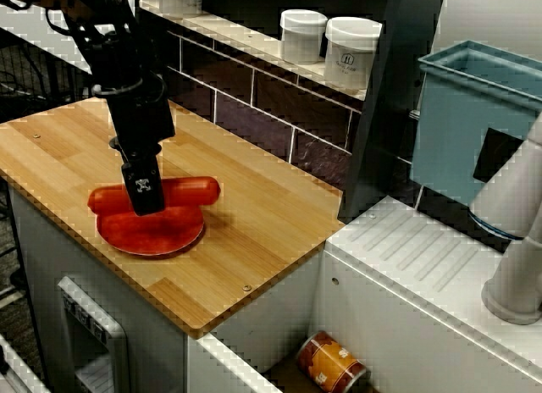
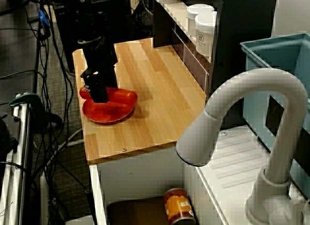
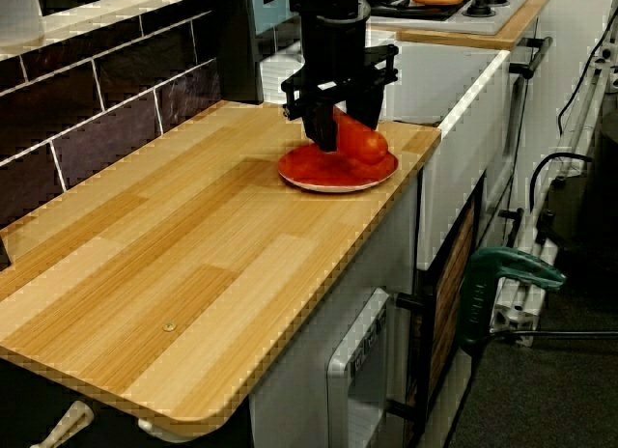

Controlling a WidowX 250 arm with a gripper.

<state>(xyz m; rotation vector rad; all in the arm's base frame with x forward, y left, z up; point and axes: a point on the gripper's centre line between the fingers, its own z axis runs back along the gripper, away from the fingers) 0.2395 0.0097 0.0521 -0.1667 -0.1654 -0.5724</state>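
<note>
My black gripper (image 1: 146, 198) reaches straight down onto a red sausage (image 1: 190, 191) that lies across a red plate (image 1: 152, 236) on the wooden counter (image 1: 254, 240). In the view along the counter, one finger (image 3: 321, 129) stands on each side of the sausage (image 3: 365, 144), pressed against it just above the plate (image 3: 319, 176). From the sink side, the gripper (image 2: 99, 94) covers the sausage's (image 2: 125, 95) middle, and both ends stick out over the plate (image 2: 109, 116).
Two white jars (image 1: 303, 35) (image 1: 351, 52) stand on the tiled ledge behind the counter. To the right are a blue bin (image 1: 474, 113), a white faucet (image 2: 242, 118) and a ribbed drainboard (image 1: 423, 257). A can (image 1: 330, 363) lies below.
</note>
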